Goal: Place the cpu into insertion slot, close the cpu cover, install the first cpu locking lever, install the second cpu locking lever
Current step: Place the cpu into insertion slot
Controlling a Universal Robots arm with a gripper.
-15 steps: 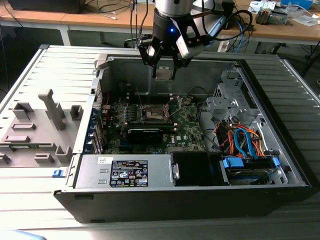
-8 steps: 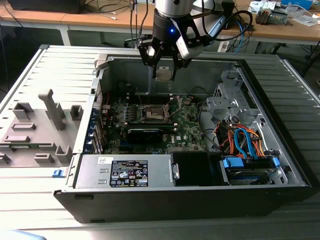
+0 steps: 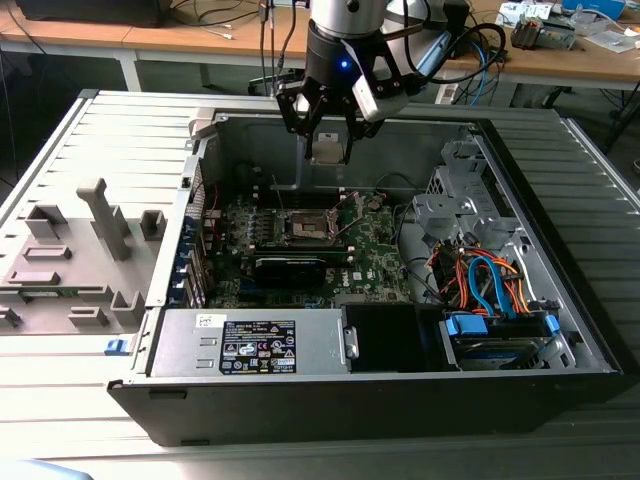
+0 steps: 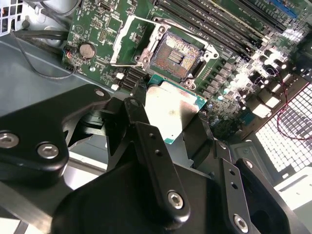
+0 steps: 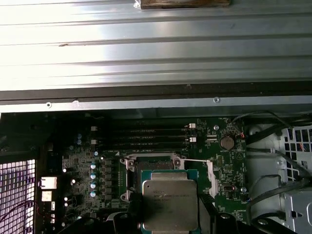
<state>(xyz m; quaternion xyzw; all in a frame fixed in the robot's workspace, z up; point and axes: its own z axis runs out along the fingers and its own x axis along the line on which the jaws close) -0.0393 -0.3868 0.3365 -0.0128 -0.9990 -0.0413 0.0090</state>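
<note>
The jaws are pinched on the cpu point(image 4: 170, 114), gripping it by two opposite edges with its silvery metal top facing the wrist cameras; in the exterior view the cpu point(image 3: 328, 148) hangs flat under the arm, in the air above the far part of the open computer case point(image 3: 330, 405). It touches nothing but the jaws. Below it, clear of it, lies the insertion slot point(image 4: 175, 57), its dark centre bare and uncovered. The cpu cover point(image 4: 130, 41) is swung up and open, standing tilted at one side of the slot. In the first wrist view the cpu point(image 5: 170, 202) hides most of the slot, whose rim point(image 5: 155, 162) shows just past it. Around the slot spreads the green board point(image 3: 372, 252), with a round coin battery point(image 4: 87, 49) near the cover. Nearer in the case sit a grey power supply point(image 3: 250, 345) and, at the exterior view's right, orange and blue cables point(image 3: 490, 280). The case rests on a ribbed grey table point(image 3: 60, 430), with a grey fixture point(image 3: 100, 235) at the exterior view's left.
</note>
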